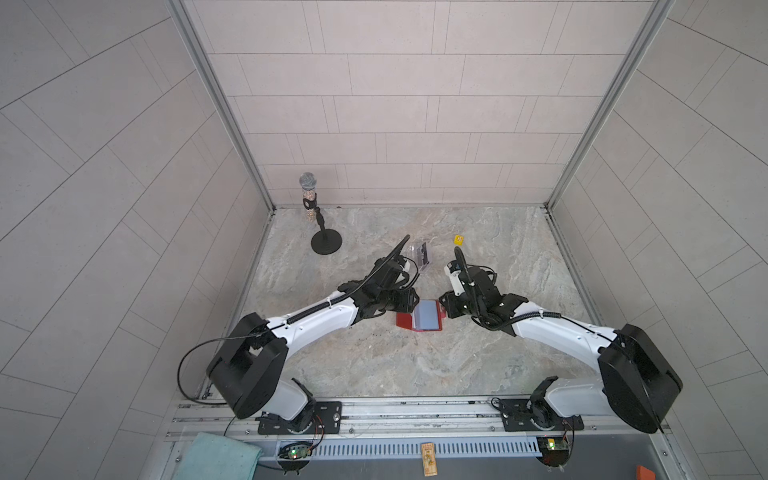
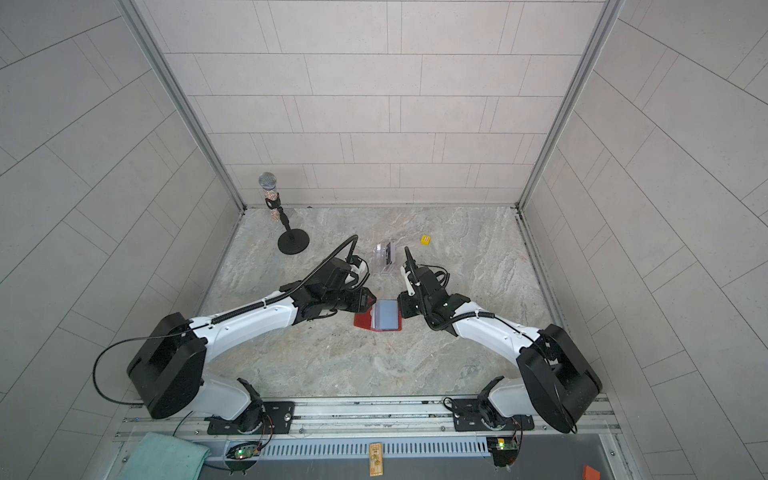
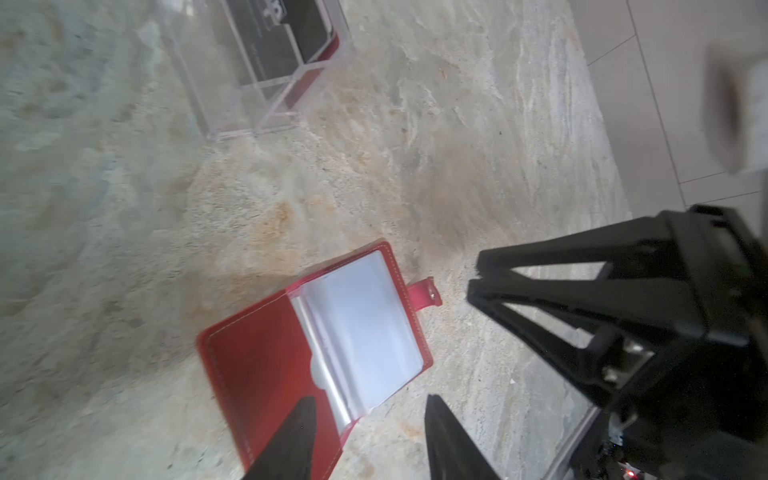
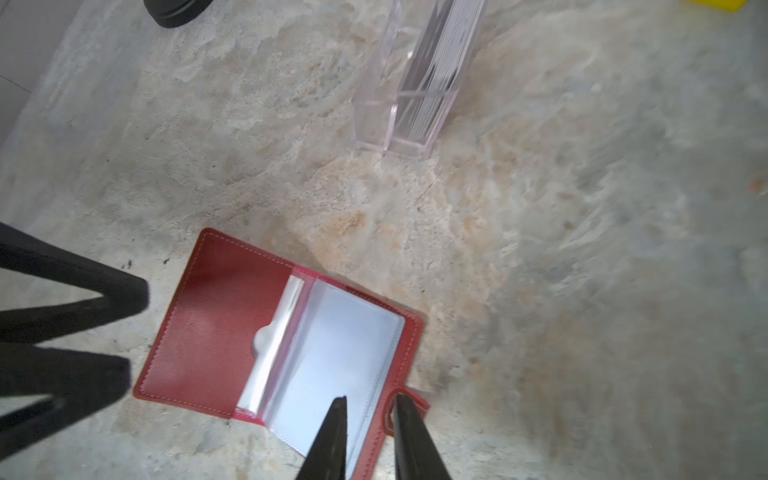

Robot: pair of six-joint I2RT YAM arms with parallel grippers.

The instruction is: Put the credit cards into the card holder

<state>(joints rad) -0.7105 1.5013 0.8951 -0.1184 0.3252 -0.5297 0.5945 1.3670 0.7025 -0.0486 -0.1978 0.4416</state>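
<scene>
The red card holder lies open flat on the marble table, clear sleeves up, between both grippers. In the wrist views the card holder shows its snap tab. The credit cards, black ones in front, stand in a clear acrylic stand behind it. My left gripper hovers open over the holder's near corner, holding nothing. My right gripper hangs over the tab edge with a narrow gap, gripping nothing.
A microphone on a round black stand is at the back left. A small yellow die lies back right of the acrylic stand. Enclosure walls bound the table; a teal cloth lies past the front rail.
</scene>
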